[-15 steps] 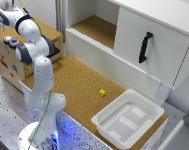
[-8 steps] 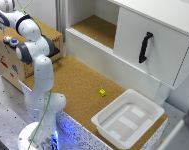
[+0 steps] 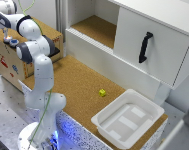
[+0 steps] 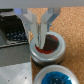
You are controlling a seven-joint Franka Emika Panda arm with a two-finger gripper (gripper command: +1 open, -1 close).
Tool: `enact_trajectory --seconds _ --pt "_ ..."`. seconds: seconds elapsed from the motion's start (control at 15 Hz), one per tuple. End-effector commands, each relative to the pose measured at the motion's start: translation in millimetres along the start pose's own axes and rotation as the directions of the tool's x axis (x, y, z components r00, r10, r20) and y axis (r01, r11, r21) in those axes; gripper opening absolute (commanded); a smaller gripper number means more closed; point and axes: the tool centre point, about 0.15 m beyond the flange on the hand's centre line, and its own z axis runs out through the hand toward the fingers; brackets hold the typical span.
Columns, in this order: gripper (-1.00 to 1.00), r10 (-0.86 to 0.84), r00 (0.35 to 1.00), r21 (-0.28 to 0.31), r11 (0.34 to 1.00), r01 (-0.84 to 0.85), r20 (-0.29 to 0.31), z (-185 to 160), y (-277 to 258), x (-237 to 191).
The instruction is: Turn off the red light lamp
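Cork-topped table (image 3: 74, 82): carries a small yellow cube (image 3: 102, 92), a white plastic tray (image 3: 128, 120) near it, a wooden box (image 3: 14, 55).

The arm (image 3: 36, 65) is built of rounded, glossy white segments, joined by darker grey-black bands at the joints. It rises from a round white base (image 3: 31, 137) at about seven o'clock in the exterior view, where a blue glow shows on the surface beside it. A thin yellow-green cable (image 3: 44, 112) hangs along the lower body, and another curves above the upper links. In the wrist view the gripper (image 4: 40, 34) shows two slim, pale grey fingers (image 4: 31, 22) that taper to narrow tips, under a pale housing at twelve o'clock.
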Motion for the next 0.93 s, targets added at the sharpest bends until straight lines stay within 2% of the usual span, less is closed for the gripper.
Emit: enact_trajectory --seconds 0.0,0.07,0.2,0.27,0.6,0.87 --pt "-1.00 0.014 1.000 -0.069 0.998 -0.015 -0.013 -24.4 4.8 8.3" --pt "-1.00 0.015 1.000 -0.104 0.994 -0.018 -0.024 -49.5 4.6 6.6" --pt "-1.00 0.024 1.000 -0.119 0.993 -0.025 -0.015 -80.4 9.7 0.7" --pt "1.00 0.028 1.000 -0.141 0.990 -0.027 0.003 -91.5 13.9 -2.6" --pt "1.00 0.002 1.000 -0.164 0.987 0.000 0.016 -105.9 34.9 -21.6" --pt "1.00 -0.009 0.999 -0.172 0.985 0.001 -0.049 -100.0 65.2 -63.8"
